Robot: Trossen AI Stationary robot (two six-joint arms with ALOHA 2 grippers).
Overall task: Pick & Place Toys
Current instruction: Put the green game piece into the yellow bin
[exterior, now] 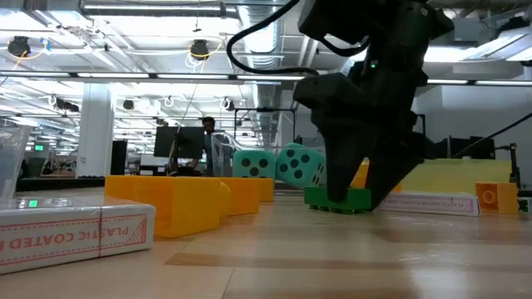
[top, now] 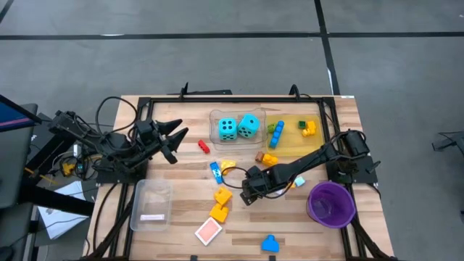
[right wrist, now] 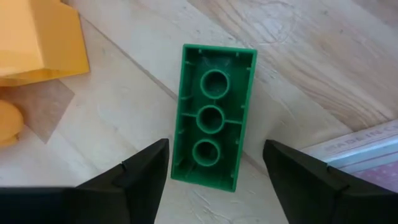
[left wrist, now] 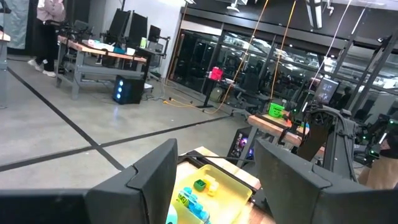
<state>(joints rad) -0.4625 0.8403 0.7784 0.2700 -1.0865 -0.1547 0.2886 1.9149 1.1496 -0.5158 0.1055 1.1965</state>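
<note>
**Two hands open, one over a green brick**

Two dark arms work at the wooden counter (top: pixel 181 210). The right hand (right wrist: pixel 214 165) is down at the counter's middle, its fingers (right wrist: pixel 134 171) spread apart on either side of a green brick (right wrist: pixel 213 115) that lies flat on the wood with its hollow underside up. The brick sits between the fingers but nothing presses it; gaps show on both sides. In the low view the same brick (exterior: pixel 337 199) rests on the counter under the dark hand (exterior: pixel 366 195).

The left hand (top: pixel 174 141) hangs above the counter's left part, released and holding nothing, near a small red brick (top: pixel 204 146).

Two turquoise dice (top: pixel 238 127) with black dots sit side by side in a clear tray (top: pixel 214 116) at the far middle. Just beside it a yellow tray (top: pixel 290 145) holds green, blue and yellow bricks (top: pixel 277 130). Orange and yellow bricks (top: pixel 268 157) lie at that tray's near edge, close to the right arm.

More toys are scattered on the near half: a blue brick (top: pixel 215 171), orange blocks (top: pixel 221 203), a pink-and-white box of playing cards and a blue piece (top: pixel 270 243) near the front edge. Another clear tray (top: pixel 152 203) stands at the left front, and a purple bowl (top: pixel 331 203) at the right front.
</note>
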